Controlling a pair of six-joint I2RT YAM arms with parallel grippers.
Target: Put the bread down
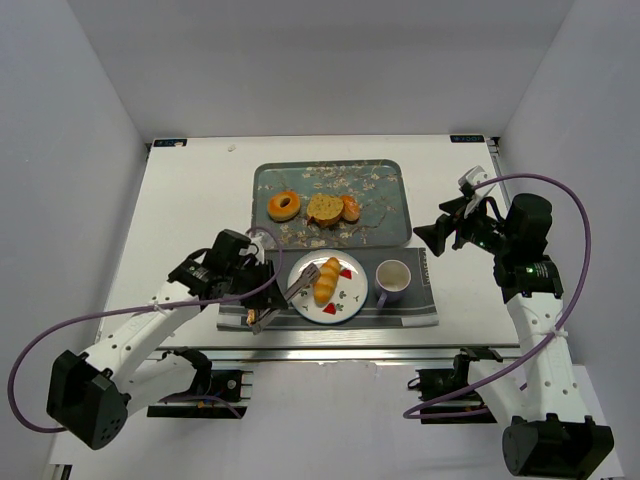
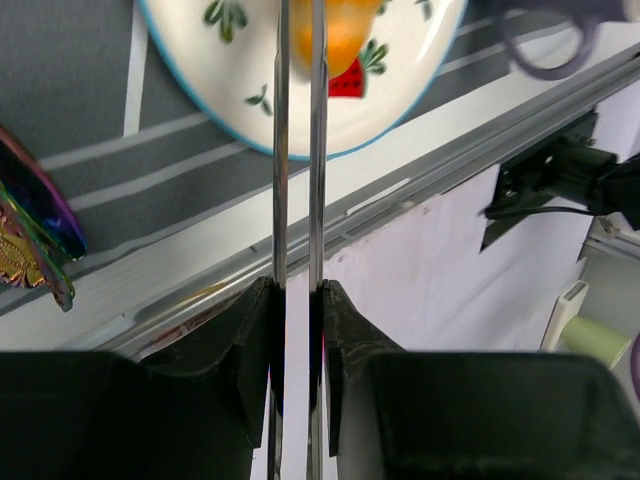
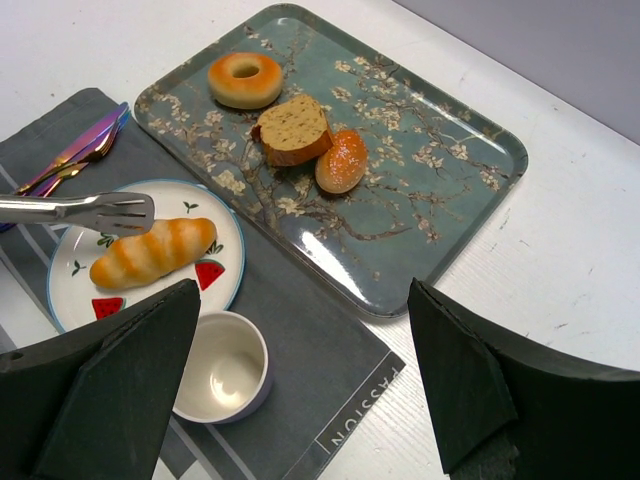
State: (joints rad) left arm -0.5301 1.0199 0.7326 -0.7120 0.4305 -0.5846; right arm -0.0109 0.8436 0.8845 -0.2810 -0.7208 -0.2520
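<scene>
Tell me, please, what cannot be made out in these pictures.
- Left wrist view: bread roll blurred, cut off by the top edge, partly behind the tongs.
- Left wrist view: cutlery cut off by the left edge.
- Top view: whether the tongs touch the bread roll, too small to tell.
- Right wrist view: tongs' handles, cut off by the left edge.

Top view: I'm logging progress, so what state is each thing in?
Left gripper: shut on tongs.
Tongs: squeezed narrow, empty, over plate.
Bread roll: lying on plate.
Cup: upright, empty.
Right gripper: open, empty.
Tray: holds donut, slice, bun.
</scene>
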